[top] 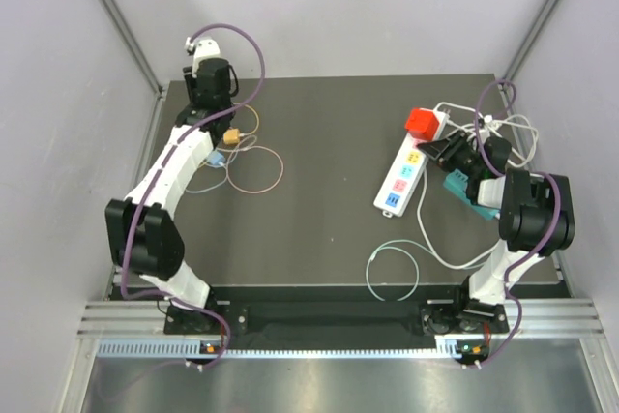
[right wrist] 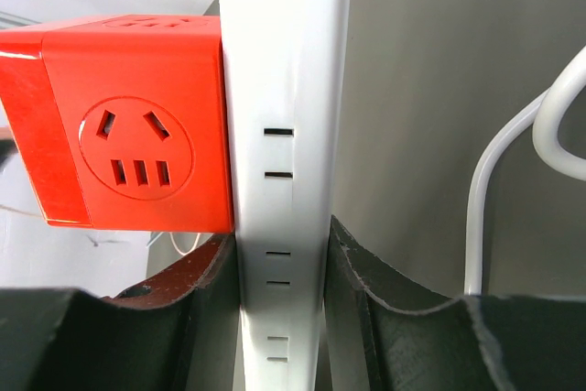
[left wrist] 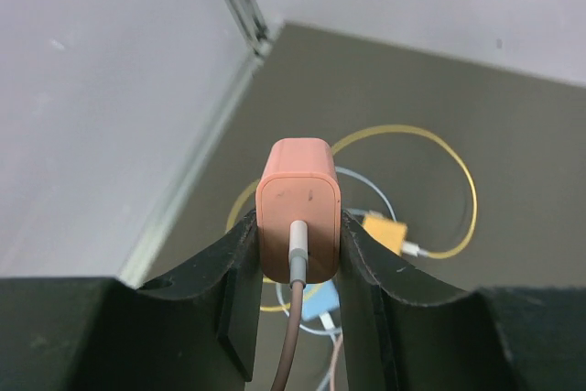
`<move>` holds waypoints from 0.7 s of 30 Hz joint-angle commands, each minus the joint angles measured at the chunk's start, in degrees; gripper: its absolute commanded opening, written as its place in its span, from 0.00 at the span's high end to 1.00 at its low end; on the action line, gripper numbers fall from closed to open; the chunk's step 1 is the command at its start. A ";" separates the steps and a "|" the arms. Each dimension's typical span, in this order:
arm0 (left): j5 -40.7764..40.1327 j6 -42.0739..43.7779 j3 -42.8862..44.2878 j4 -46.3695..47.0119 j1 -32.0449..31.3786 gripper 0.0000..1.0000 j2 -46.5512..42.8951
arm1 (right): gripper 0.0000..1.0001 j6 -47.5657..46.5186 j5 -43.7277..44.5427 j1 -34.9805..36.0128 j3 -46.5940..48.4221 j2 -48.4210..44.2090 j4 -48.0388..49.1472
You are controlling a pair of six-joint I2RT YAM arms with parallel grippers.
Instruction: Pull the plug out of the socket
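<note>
A salmon-pink plug [left wrist: 298, 212] with a brownish cable trailing from its back is clamped between the fingers of my left gripper [left wrist: 298, 219], held in the air over the table's far left corner. In the top view the left gripper [top: 211, 79] is far from the socket. The socket is a white power strip [top: 404, 173] at the right, with a red cube adapter [top: 423, 122] on its far end. My right gripper [top: 447, 149] is shut across the strip's narrow body [right wrist: 279, 135], just below the red cube [right wrist: 137, 135].
Below the left gripper lie an orange plug [left wrist: 385, 231], a blue plug [left wrist: 320, 304] and a yellow cable loop [left wrist: 462, 180]. White cables [top: 503, 128] coil beside the strip, and another loop [top: 392, 268] lies near the front. A teal object [top: 464, 189] sits under the right arm.
</note>
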 commanded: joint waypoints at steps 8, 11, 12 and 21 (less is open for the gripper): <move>16.88 -16.99 -1.48 -5.58 9.56 0.96 14.15 | 1.00 1.50 -1.51 -1.50 0.72 -1.81 8.85; 21.91 -19.38 -1.91 -6.73 12.11 0.84 16.97 | 1.00 1.41 -1.60 -1.50 0.81 -1.63 8.93; 24.80 -20.86 -2.52 -6.38 12.12 0.78 17.24 | 1.00 1.41 -1.60 -1.41 0.81 -1.46 8.93; 36.42 -24.22 -9.81 -1.11 20.11 0.30 10.84 | 1.00 1.15 -1.60 -1.41 0.99 -0.32 8.76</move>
